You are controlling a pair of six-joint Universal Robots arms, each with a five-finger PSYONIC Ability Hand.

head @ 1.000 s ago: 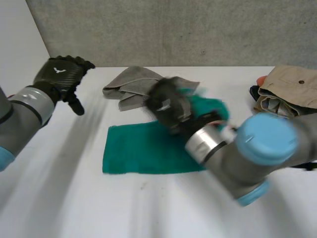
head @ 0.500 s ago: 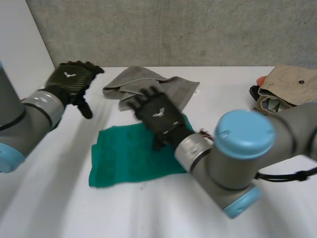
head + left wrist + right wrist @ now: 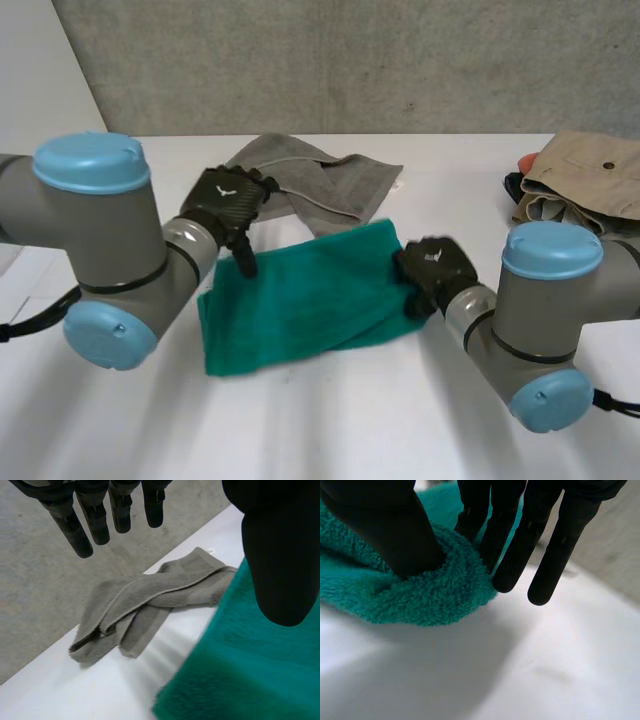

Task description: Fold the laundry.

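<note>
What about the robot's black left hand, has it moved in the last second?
Yes. The left hand moved in toward the crumpled grey towel, now reaching the green terry towel's corner.

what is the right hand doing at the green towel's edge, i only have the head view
Observer: Its wrist view shows the right hand pinching a bunched fold of the green towel between thumb and fingers.
Operator: ok and the other one, holding anything
Observer: No. In its own wrist view the left hand is open, fingers straight, with nothing between them and the thumb.
</note>
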